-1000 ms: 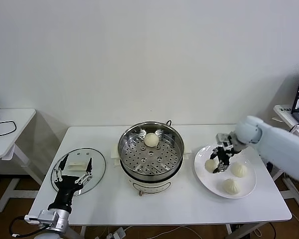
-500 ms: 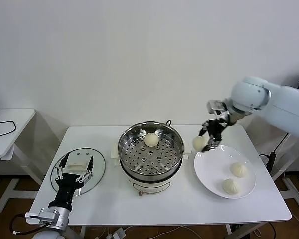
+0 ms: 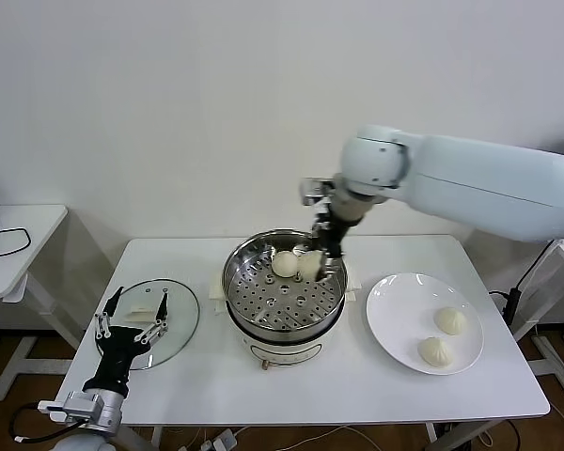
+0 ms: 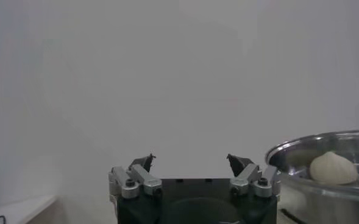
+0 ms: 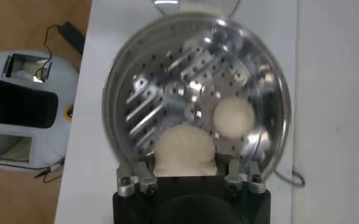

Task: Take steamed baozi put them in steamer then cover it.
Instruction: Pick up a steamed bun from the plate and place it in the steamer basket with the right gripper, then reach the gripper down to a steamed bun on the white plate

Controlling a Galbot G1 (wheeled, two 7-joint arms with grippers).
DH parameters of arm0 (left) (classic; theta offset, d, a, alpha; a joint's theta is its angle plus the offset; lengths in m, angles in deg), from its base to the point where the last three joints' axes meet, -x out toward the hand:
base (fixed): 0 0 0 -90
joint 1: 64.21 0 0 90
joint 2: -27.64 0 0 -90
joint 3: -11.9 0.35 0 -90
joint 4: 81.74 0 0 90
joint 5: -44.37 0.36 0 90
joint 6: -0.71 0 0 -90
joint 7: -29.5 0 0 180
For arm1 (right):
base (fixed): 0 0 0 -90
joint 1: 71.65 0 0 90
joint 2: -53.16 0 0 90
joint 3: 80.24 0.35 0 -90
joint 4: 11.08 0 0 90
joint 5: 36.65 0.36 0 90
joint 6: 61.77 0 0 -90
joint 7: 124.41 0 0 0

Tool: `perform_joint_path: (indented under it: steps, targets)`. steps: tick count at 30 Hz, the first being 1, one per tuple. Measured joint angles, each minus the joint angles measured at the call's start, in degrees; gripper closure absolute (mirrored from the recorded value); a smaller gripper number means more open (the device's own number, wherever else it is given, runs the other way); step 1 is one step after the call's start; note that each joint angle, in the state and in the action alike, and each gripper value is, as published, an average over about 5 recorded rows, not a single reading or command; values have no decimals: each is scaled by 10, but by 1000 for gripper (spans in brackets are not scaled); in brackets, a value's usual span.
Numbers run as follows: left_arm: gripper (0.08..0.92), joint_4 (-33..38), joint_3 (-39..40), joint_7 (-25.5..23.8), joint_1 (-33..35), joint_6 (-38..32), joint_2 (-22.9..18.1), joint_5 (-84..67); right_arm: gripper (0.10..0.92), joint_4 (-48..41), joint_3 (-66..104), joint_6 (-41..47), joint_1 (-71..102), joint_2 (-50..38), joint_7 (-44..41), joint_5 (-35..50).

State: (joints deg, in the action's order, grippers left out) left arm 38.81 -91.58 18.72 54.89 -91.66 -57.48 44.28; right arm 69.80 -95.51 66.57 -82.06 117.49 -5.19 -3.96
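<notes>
Cream baozi (image 3: 309, 265) upright in right hand (image 3: 321, 260)

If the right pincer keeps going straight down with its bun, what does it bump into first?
Probably the steamer's holed tray: the right pincer holds its bun over bare tray, beside the bun already inside. Depth is hard to judge.

The right gripper (image 3: 321, 252) hides part of the bun (image 3: 308, 265) it carries over the steamer (image 3: 284, 284); its fingertips cannot be made out. In the right wrist view that bun (image 5: 185, 148) is cut off below by the gripper body. The left wrist view shows the bun already inside and the steamer's rim (image 4: 325, 152), cut off by the picture's edge.
</notes>
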Motion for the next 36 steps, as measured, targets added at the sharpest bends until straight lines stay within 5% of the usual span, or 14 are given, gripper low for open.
perform_joint_path:
  steps: [19, 28, 36]
  targets:
    - [177, -9, -23, -5, -4, 1, 1, -4, 351, -178, 41, 0, 124, 171, -4, -77]
    - [177, -9, -26, -6, -4, 1, -1, -5, 209, -189, 53, 1, 138, 179, -9, -88]
    - [177, -4, -22, -3, -1, 2, -2, -3, 203, -135, 52, -3, 99, 112, -25, -77]
